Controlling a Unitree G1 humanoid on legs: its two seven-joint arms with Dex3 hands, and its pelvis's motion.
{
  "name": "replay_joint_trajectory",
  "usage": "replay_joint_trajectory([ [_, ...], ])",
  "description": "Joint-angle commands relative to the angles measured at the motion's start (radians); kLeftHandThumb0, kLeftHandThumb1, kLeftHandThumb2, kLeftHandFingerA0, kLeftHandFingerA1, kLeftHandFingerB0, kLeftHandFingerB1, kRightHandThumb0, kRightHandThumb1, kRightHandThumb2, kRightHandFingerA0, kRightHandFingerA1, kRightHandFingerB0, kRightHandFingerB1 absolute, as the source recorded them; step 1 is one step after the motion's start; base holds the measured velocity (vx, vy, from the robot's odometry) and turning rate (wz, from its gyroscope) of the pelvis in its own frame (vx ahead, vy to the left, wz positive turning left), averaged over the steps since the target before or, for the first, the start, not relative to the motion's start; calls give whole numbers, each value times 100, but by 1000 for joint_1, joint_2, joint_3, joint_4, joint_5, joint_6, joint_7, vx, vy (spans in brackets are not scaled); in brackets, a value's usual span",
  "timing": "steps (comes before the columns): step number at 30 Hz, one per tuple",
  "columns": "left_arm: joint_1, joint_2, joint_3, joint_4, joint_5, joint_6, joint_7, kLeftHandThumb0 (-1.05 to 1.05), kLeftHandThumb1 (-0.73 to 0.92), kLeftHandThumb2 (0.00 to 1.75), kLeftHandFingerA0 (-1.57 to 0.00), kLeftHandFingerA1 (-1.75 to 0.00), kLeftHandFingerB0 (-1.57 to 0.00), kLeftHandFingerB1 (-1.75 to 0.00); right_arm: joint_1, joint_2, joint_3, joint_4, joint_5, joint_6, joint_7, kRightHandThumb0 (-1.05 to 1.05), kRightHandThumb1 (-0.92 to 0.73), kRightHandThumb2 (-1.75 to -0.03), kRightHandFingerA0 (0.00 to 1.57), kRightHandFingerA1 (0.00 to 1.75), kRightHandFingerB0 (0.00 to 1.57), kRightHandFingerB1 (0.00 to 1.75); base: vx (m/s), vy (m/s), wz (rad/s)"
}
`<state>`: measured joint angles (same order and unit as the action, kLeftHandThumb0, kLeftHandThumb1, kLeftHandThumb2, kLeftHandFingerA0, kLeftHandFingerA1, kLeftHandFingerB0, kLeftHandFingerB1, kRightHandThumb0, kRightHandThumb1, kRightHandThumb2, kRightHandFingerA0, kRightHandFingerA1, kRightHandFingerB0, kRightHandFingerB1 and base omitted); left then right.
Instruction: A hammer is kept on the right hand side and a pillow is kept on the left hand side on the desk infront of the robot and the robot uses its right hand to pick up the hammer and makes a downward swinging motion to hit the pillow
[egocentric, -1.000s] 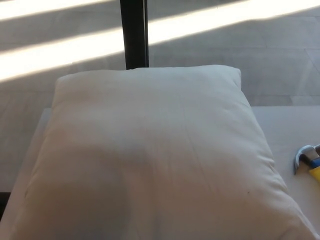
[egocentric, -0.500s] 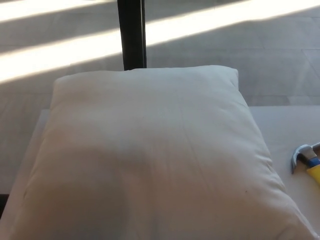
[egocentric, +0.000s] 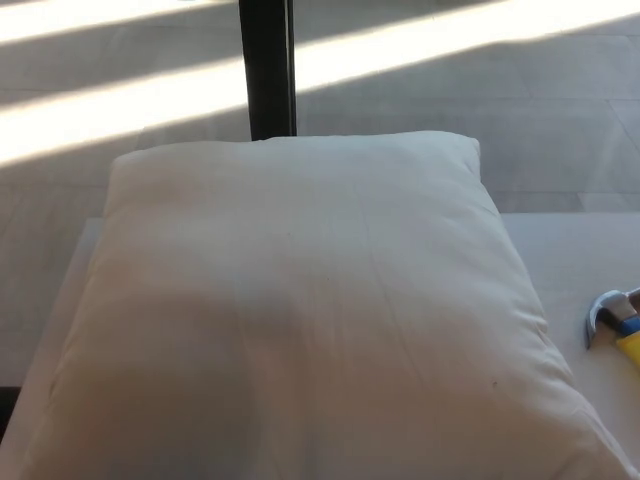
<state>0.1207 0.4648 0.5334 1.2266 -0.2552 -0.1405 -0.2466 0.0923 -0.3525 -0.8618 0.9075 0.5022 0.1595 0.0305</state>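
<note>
Evidently the pick-up is not begun: hammer (egocentric: 618, 327) lies at three o'clock of pillow (egocentric: 300, 320) on the tabletop (egocentric: 580, 250); neither hand shows, fingers untellable; the right hand must reach it.

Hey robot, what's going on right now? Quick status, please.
Both hands out of view. Hammer untouched on desk, right of pillow. Nothing blocking it.

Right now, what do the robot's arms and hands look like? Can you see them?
No, neither arm nor hand shows in the head view, so their look cannot be told from here. Only the big white pillow on the pale desk is in sight, with the hammer, its metal head and yellow-and-blue handle, peeking in at the right edge.
</note>
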Motion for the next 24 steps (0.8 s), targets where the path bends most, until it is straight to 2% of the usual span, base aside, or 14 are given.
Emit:
replay_joint_trajectory([
  [1, 11, 22, -42, 1, 39, -17, 26, -53, 74, 62, -72, -61, -63, -54, 25, -6, 23, -39, 15, 7, 37, -54, -74, -62, 68, 58, 46, 41, 0, 0, 0],
  [2, 0, 17, -3, 5, -11, 18, 18, -49, 68, 60, -71, -62, -65, -58, 23, -9, 27, -32, 12, 6, 30, -55, -73, -62, 71, 57, 47, 41, 0, 0, 0],
  [5, -3, 18, 1, 4, -20, 30, -1, -51, 72, 62, -67, -64, -56, -55, 30, -10, 45, -32, 8, -4, 49, -55, -74, -62, 67, 56, 47, 41, 0, 0, 0],
  [6, -2, 22, -27, 7, 13, 12, 25, -52, 74, 62, -72, -62, -58, -53, 30, -12, 52, -29, 7, -5, 57, -56, -60, -92, 59, 64, 40, 53, 0, 0, 0],
  [9, 0, 15, 4, 3, -28, 12, -14, -48, 73, 61, -67, -66, -60, -61, 36, -13, 75, -36, -1, -7, 65, -58, -61, -91, 60, 64, 40, 53, 0, 0, 0],
  [10, 3, 16, -4, 2, -19, 7, -13, -51, 74, 62, -66, -63, -57, -57, 35, -14, 79, -35, -2, -6, 60, -53, -74, -62, 69, 54, 46, 40, 0, 0, 0],
  [11, 5, 16, -6, -2, -15, 9, -5, -50, 71, 61, -71, -63, -61, -57, 33, -16, 85, -32, -6, 0, 51, -52, -74, -63, 69, 52, 47, 39, 0, 0, 0],
  [13, 1, 19, -8, 2, -14, 25, 0, -52, 74, 62, -69, -62, -57, -54, 36, -20, 101, -31, -18, 3, 51, -53, -74, -63, 70, 54, 48, 40, 0, 0, 0],
  [17, -2, 14, 10, 4, -30, 31, 9, -49, 71, 61, -73, -67, -64, -60, 57, -29, 160, -55, -54, 11, 50, -52, -71, -62, 74, 58, 51, 42, 0, 0, 0],
  [18, 2, 15, -2, 0, -17, 20, 1, -51, 73, 62, -69, -67, -60, -59, 58, -30, 166, -58, -57, 17, 41, -55, -57, -90, 71, 68, 43, 54, 0, 0, 0],
  [19, 5, 16, -9, -3, -11, 17, -2, -51, 74, 62, -67, -65, -57, -57, 61, -31, 174, -61, -60, 20, 39, -51, -69, -61, 77, 59, 49, 44, 0, 0, 0],
  [22, 11, 19, -23, -10, -1, 9, -1, -51, 74, 62, -68, -64, -60, -57, 71, -33, 189, -68, -60, 20, 51, -50, -68, -61, 75, 60, 57, 45, 0, 0, 0],
  [24, -4, 15, 10, 2, -40, 39, -4, -47, 72, 61, -69, -65, -59, -57, 71, -35, 193, -70, -57, 29, 51, -50, -68, -61, 77, 62, 56, 43, 0, 0, 0],
])
